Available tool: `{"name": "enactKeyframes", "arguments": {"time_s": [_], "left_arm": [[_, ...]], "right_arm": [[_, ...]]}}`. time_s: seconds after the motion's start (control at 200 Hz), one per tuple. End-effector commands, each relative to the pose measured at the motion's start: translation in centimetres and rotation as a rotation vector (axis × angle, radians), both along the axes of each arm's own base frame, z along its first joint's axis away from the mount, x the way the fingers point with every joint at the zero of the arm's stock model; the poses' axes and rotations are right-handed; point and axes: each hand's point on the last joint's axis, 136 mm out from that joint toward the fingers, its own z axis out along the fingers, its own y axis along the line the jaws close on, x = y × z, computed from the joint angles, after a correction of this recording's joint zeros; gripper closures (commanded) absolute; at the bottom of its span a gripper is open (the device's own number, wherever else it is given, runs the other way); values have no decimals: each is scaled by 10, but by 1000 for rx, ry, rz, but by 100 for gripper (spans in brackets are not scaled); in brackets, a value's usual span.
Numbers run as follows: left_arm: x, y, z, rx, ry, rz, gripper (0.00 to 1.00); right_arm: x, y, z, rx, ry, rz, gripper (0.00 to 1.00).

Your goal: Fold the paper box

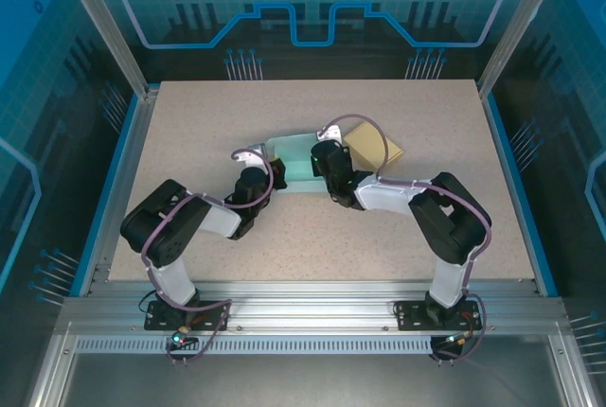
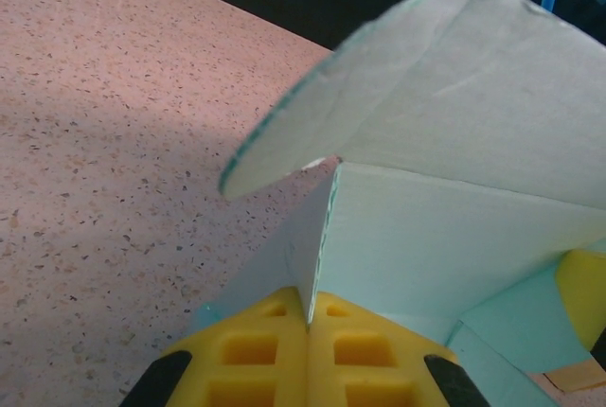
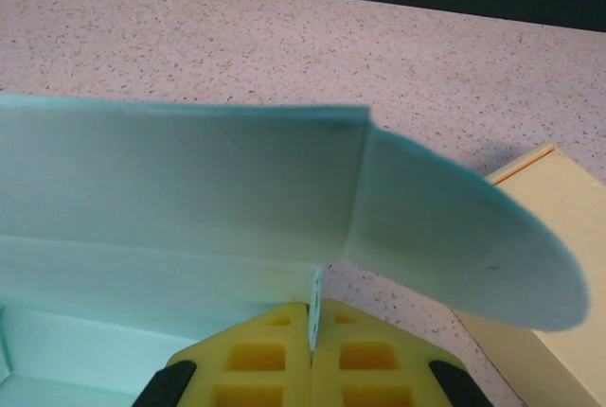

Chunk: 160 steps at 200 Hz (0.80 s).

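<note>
The paper box [image 1: 295,163] is pale mint-green card, partly folded, lying at the table's middle between both arms. My left gripper [image 2: 311,317] is shut on the box's left side wall [image 2: 312,246], whose thin edge sits pinched between the yellow pads [image 2: 256,350]. A rounded flap [image 2: 379,95] curves overhead in the left wrist view. On the other side, my right gripper [image 3: 312,317] is shut on the right side wall edge [image 3: 315,293]. The box's back panel [image 3: 180,180] stands upright there, with a rounded flap [image 3: 454,237] bending off to the right.
A tan cardboard box [image 1: 374,150] lies just behind and right of the mint box, touching or nearly touching it; its corner [image 3: 540,265] shows in the right wrist view. Speckled tabletop [image 1: 312,237] surrounds everything, bounded by blue rails [image 1: 106,199] and aluminium framing.
</note>
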Motion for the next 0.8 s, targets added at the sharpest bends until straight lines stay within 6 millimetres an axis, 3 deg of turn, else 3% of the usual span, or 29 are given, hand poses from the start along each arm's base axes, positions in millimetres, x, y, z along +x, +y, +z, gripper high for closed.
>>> {"name": "enactKeyframes", "arguments": {"time_s": [0.0,0.285,0.445,0.515,0.675,0.795], "left_arm": [[-38,-67,-25,3,93,-286,96],[-45,-58,-43,42,107,-236,95],[-52,-46,-44,47,97,-206,90],[-55,-41,-44,60,96,-195,87],[-59,-33,-36,88,84,-178,69],[-61,-29,-31,99,87,-173,46]], "right_arm": [[-25,71,-12,108,40,263,100],[-53,68,-36,105,65,246,100],[-62,54,-43,85,69,210,98],[-70,41,-56,52,87,192,97],[-76,27,-65,20,93,167,97],[-80,21,-69,13,93,154,97]]}}
